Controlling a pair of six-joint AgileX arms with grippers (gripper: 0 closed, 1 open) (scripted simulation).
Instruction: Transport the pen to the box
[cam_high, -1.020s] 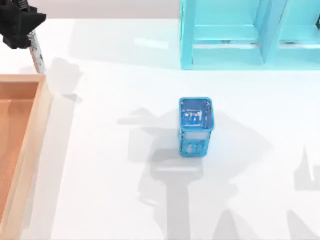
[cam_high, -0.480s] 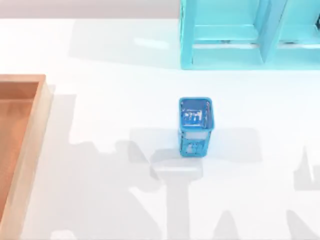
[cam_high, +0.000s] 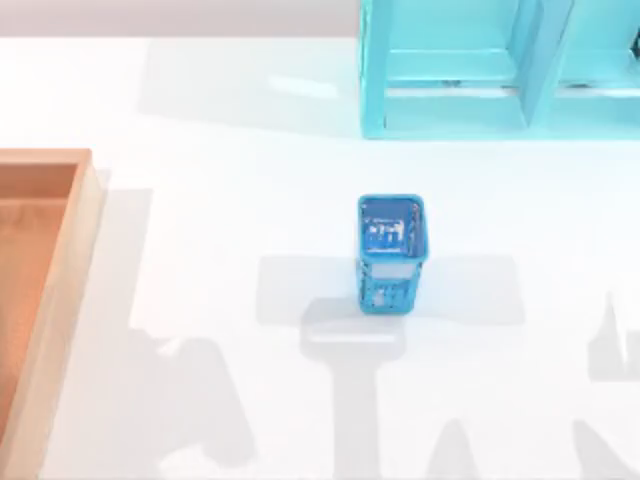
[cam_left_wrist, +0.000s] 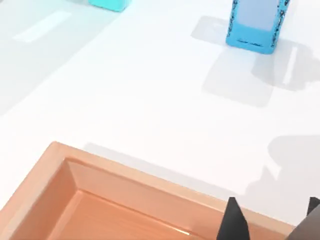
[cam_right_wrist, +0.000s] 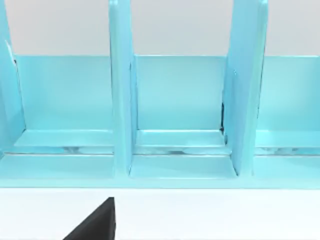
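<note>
box (cam_high: 60, 300) cut off at left edge

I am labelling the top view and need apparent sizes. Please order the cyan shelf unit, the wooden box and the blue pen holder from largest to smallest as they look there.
1. Cyan shelf unit, cut off by the frame.
2. Wooden box, also cut off at the left edge.
3. Blue pen holder, clearly the smallest.

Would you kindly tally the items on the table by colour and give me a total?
Orange-brown and tan: 1, the wooden box at the table's left edge.
Dark blue: 1, the mesh holder near the middle.
Cyan: 1, the shelf unit at the back right.
Total: 3.
</note>
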